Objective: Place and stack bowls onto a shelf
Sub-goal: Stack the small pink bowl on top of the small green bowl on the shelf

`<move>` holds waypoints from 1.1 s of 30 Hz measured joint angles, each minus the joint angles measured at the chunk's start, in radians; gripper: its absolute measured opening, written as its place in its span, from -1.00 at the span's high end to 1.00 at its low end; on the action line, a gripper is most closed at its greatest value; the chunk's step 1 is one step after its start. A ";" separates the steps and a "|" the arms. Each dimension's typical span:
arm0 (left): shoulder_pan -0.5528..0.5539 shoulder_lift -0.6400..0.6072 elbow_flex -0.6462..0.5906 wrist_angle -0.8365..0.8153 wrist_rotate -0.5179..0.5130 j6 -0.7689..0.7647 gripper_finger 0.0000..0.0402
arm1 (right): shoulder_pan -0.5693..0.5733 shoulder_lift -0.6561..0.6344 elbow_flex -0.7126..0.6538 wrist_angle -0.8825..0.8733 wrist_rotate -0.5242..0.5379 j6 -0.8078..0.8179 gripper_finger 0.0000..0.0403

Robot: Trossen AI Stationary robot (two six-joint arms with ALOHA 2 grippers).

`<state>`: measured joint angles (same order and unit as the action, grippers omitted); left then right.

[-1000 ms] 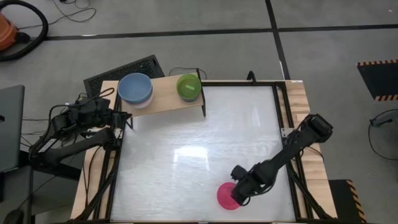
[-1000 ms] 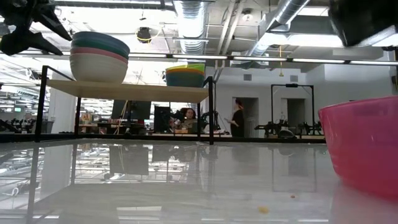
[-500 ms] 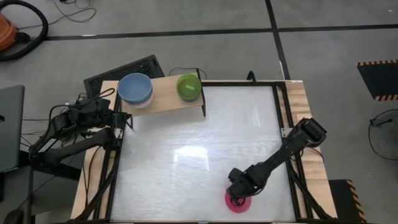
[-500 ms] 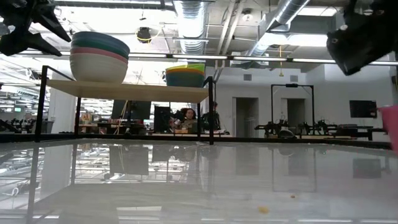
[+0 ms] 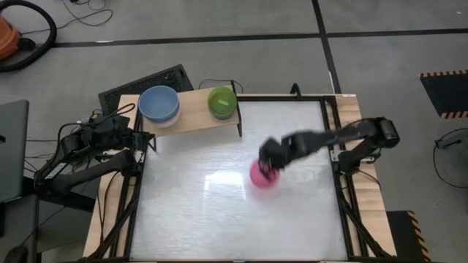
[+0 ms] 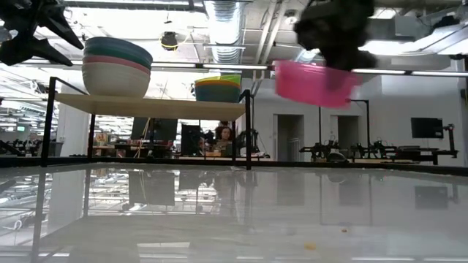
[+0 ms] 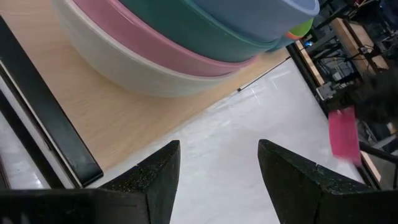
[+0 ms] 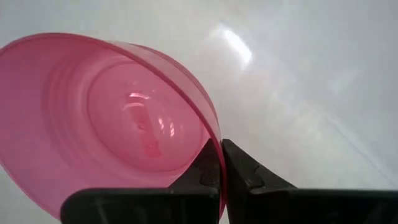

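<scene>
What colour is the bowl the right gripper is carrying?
Magenta bowl, clearest in the right wrist view.

A robotics lab or workshop: exposed silver ceiling ducts (image 6: 219, 22), grey concrete floor (image 5: 219, 44), further dark robot rigs (image 6: 329, 151) standing behind.

Two dark, near-black jointed arms: left arm (image 5: 88, 157) with loose black cables bunched round its links, right arm (image 5: 344, 139) slim with a rounded elbow housing. Left gripper (image 7: 217, 171) fingers (image 7: 155, 180) matte black, broad, wedge-shaped. Right gripper (image 8: 221, 162) fingers thin, black, tapered.
</scene>
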<state>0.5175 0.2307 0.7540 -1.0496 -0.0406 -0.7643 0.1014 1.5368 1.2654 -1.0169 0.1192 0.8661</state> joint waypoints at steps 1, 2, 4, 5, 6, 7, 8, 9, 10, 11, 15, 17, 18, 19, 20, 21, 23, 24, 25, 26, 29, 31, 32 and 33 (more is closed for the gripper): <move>0.000 0.000 0.000 0.000 0.000 0.000 -0.01 | -0.051 -0.013 0.015 0.016 0.007 -0.031 0.89; 0.000 0.000 0.000 0.000 0.000 0.003 -0.01 | -0.099 -0.023 0.033 0.043 0.009 -0.059 0.89; 0.000 0.000 0.000 0.000 0.000 0.014 -0.01 | -0.189 -0.033 0.080 0.106 0.015 -0.107 0.89; 0.000 0.000 0.000 0.000 -0.001 0.019 -0.01 | -0.229 -0.034 0.107 0.133 0.015 -0.129 0.89; 0.000 0.000 0.000 0.000 -0.002 0.021 -0.01 | -0.264 -0.030 0.137 0.156 0.015 -0.151 0.89; 0.000 0.000 0.000 0.000 -0.002 0.022 -0.01 | -0.297 -0.024 0.169 0.175 0.014 -0.177 0.89; 0.000 0.000 0.000 0.000 -0.004 0.022 -0.01 | -0.326 -0.014 0.203 0.198 0.015 -0.205 0.89; 0.000 0.000 0.000 0.000 -0.005 0.022 -0.01 | -0.351 0.000 0.240 0.223 0.015 -0.234 0.89; 0.000 0.000 0.000 0.000 -0.005 0.022 -0.01 | -0.372 0.016 0.278 0.241 0.015 -0.260 0.89; 0.000 0.000 0.000 0.000 -0.005 0.022 -0.01 | -0.392 0.035 0.320 0.253 0.015 -0.281 0.89; 0.000 0.000 0.000 0.000 -0.018 0.022 -0.01 | -0.447 0.140 0.494 0.273 0.011 -0.374 0.89; 0.000 0.000 0.000 0.000 -0.020 0.023 -0.01 | -0.466 0.201 0.575 0.262 0.007 -0.427 0.89; 0.000 0.000 0.000 0.000 -0.020 0.023 -0.01 | -0.473 0.230 0.615 0.262 0.007 -0.450 0.89; 0.000 0.000 0.000 0.000 -0.020 0.023 -0.01 | -0.478 0.258 0.653 0.260 0.006 -0.466 0.89; 0.000 0.000 0.000 0.000 -0.020 0.023 -0.01 | -0.483 0.281 0.688 0.255 0.004 -0.478 0.89; 0.000 0.000 0.000 0.000 -0.020 0.023 -0.01 | -0.490 0.305 0.726 0.249 -0.004 -0.486 0.89; 0.000 0.000 0.000 0.000 -0.026 0.023 -0.01 | -0.500 0.349 0.789 0.229 -0.013 -0.507 0.89; 0.000 0.000 0.000 0.000 -0.027 0.023 -0.01 | -0.505 0.369 0.815 0.212 -0.014 -0.518 0.89; 0.000 0.000 0.000 0.000 -0.029 0.026 -0.01 | -0.511 0.389 0.836 0.196 -0.015 -0.525 0.89; 0.000 0.000 0.000 0.000 -0.032 0.028 -0.01 | -0.518 0.408 0.856 0.177 -0.015 -0.526 0.89; 0.000 0.000 0.000 0.000 -0.035 0.031 -0.01 | -0.535 0.453 0.883 0.129 -0.016 -0.529 0.89; 0.000 0.000 0.000 0.000 -0.036 0.036 -0.01 | -0.541 0.467 0.884 0.114 -0.015 -0.528 0.89; 0.000 0.000 0.000 0.000 -0.037 0.038 -0.01 | -0.544 0.472 0.884 0.098 -0.015 -0.528 0.89; 0.000 0.000 0.000 0.000 -0.037 0.042 -0.01 | -0.548 0.478 0.884 0.095 -0.016 -0.529 0.89</move>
<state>0.5176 0.2306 0.7540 -1.0492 -0.0779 -0.7225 -0.4464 2.0153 2.1490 -0.9224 0.1035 0.3375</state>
